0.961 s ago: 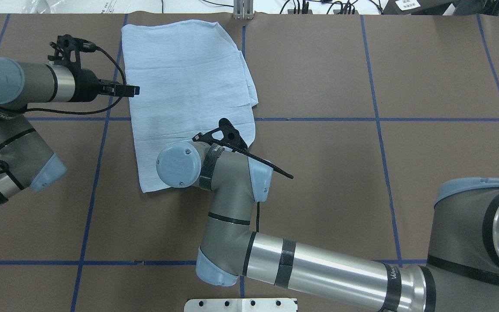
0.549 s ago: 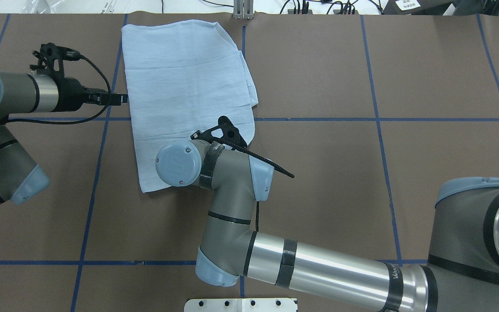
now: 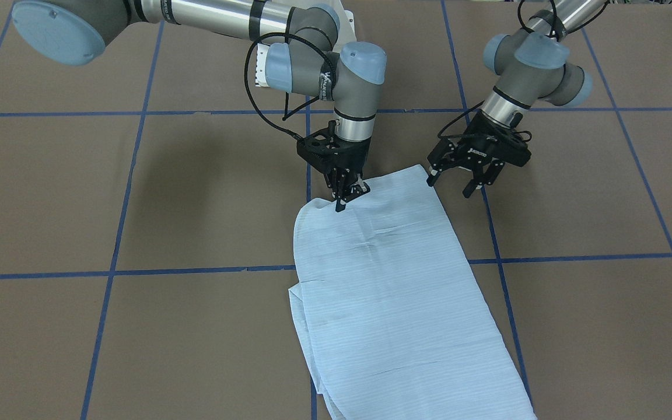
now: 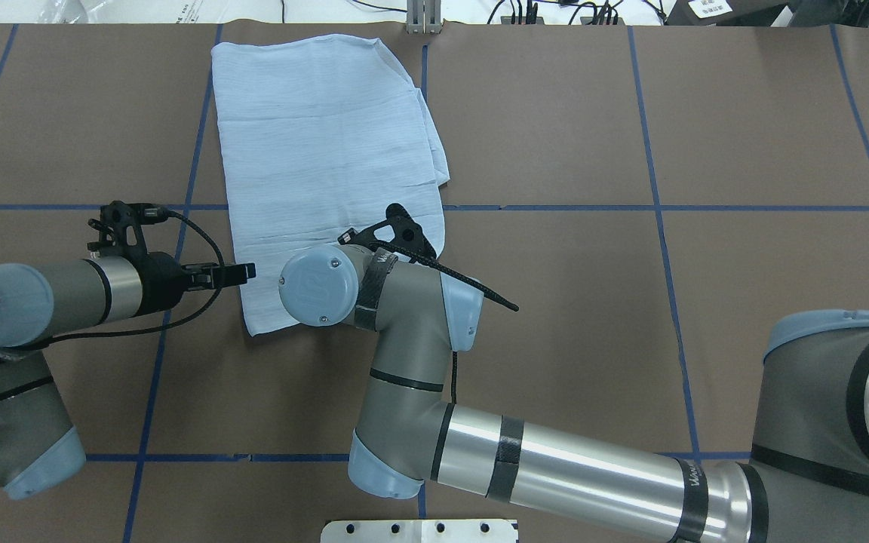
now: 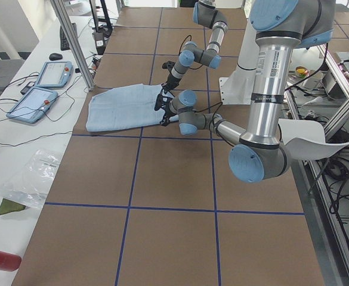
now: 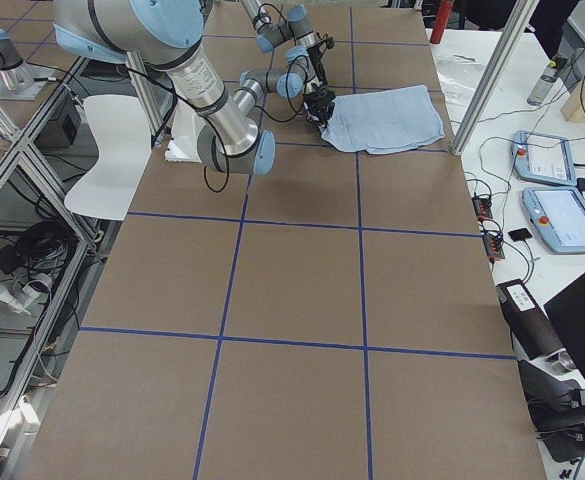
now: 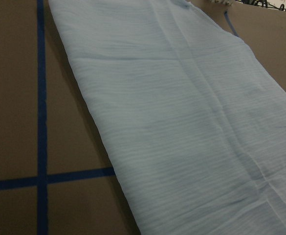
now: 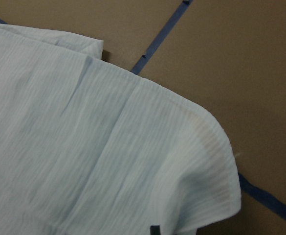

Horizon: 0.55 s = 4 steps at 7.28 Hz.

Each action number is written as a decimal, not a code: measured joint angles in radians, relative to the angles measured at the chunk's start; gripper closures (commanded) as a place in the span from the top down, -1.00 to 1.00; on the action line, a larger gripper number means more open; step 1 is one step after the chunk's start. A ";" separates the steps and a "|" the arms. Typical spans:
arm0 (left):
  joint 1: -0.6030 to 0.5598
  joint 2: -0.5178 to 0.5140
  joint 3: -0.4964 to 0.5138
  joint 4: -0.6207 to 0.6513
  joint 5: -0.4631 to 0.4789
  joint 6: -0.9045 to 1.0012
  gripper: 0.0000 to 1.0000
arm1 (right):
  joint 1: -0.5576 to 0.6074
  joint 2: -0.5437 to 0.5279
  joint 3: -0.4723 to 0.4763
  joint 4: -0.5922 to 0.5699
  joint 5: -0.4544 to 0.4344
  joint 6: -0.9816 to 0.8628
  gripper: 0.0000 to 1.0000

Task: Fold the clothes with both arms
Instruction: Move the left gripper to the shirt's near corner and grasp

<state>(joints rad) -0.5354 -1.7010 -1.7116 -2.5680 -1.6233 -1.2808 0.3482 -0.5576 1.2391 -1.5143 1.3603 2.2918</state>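
Light-blue striped shirt (image 4: 329,136) lies folded; black right gripper (image 3: 345,199) pinches its edge, black left gripper (image 4: 243,271) gapes beside it; wrist lettering (image 3: 326,79) illegible.

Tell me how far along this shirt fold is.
Done: the shirt already lies as a long, narrow folded rectangle. In hand: the right gripper pinches one robot-side corner, and the left gripper is open beside the other, not gripping. Left: grasp it, then probably fold that end over.

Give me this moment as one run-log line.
light-blue striped shirt: flat, partly folded | right gripper: apparently shut on robot-side hem | left gripper: open beside shirt's left edge, gripping nothing | next: likely left grasp
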 measured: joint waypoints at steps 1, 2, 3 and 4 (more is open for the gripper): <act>0.019 -0.006 -0.003 0.021 0.005 -0.050 0.40 | 0.000 -0.002 0.001 0.000 -0.001 0.000 -1.00; 0.033 -0.016 -0.004 0.051 0.005 -0.086 0.40 | 0.000 -0.003 0.003 0.000 -0.001 0.001 -1.00; 0.049 -0.037 -0.004 0.091 0.006 -0.108 0.40 | 0.000 -0.003 0.006 0.000 -0.001 0.000 -1.00; 0.060 -0.056 -0.004 0.132 0.006 -0.123 0.41 | 0.000 -0.004 0.008 0.000 -0.001 0.000 -1.00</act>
<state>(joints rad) -0.4749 -1.7573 -1.7158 -2.4363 -1.6170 -1.4040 0.3482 -0.5613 1.2467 -1.5140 1.3591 2.2919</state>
